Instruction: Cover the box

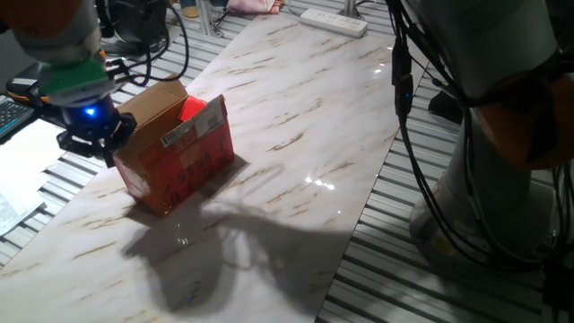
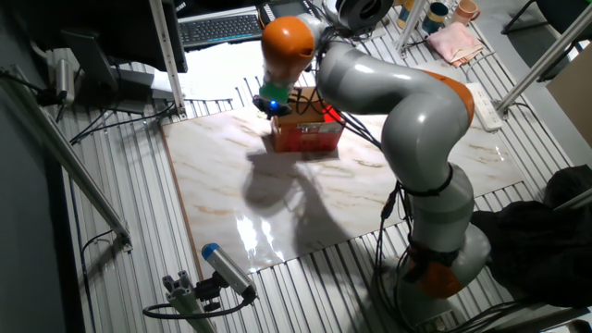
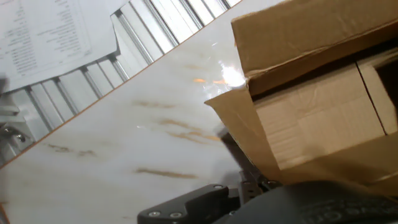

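The box stands on the marble table at the left. It is red outside, with brown flaps standing open and a white label on the near flap. My gripper is at the box's left end, against the brown end flap. The jaws are shut. In the other fixed view the gripper sits at the box's left upper corner. The hand view shows brown flaps and the plain inside close up, with one dark finger at the bottom edge.
A white power strip lies at the table's far end. Printed papers lie on the slatted frame beside the table's edge. A keyboard and a pink cloth sit behind the table. The arm's base stands at the right.
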